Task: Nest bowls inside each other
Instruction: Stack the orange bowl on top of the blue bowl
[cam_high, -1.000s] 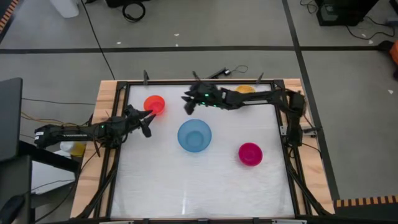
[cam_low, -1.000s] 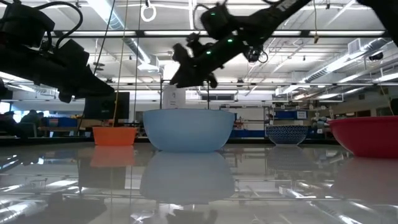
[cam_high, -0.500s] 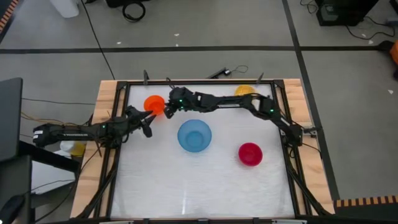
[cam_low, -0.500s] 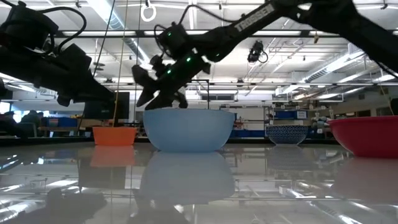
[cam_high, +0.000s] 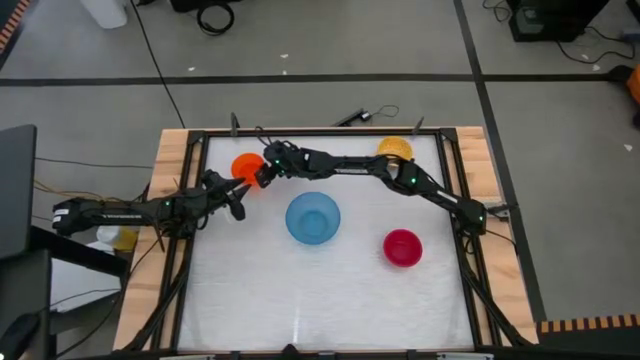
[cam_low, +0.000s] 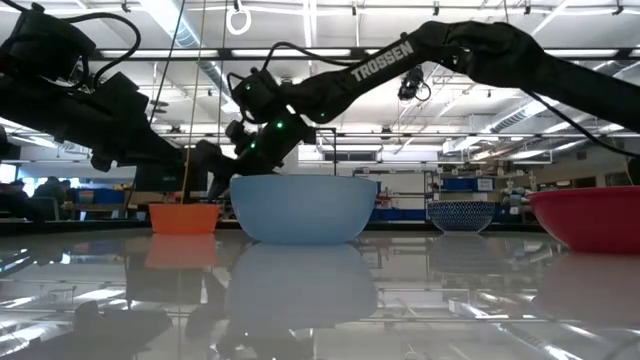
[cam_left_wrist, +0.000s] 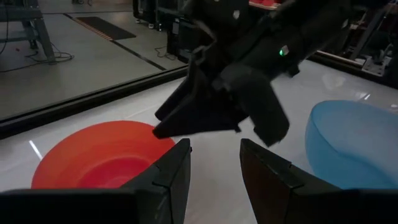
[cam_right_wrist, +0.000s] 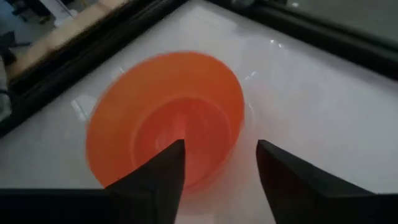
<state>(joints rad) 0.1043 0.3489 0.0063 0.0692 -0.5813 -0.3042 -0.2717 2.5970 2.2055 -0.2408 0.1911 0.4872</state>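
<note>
Four bowls stand upright on the white table: an orange bowl (cam_high: 247, 167) at the far left, a larger light blue bowl (cam_high: 312, 218) in the middle, a red-magenta bowl (cam_high: 402, 247) toward the right and a yellow bowl (cam_high: 394, 149) at the far edge. My right gripper (cam_right_wrist: 217, 171) is open and slants down at the orange bowl (cam_right_wrist: 165, 118). One finger is over the bowl's hollow and the other is outside its rim; I see no touch. My left gripper (cam_left_wrist: 214, 168) is open, near the left edge, beside the orange bowl (cam_left_wrist: 99, 155).
A black frame (cam_high: 200, 150) runs around the table top. My right arm (cam_high: 350, 165) stretches across the far part of the table, just beyond the blue bowl. Bare table lies along the near half (cam_high: 300, 300).
My right gripper has swept toward the table's left edge and come down, from beyond the blue bowl to the orange bowl. All the bowls stand where they were.
</note>
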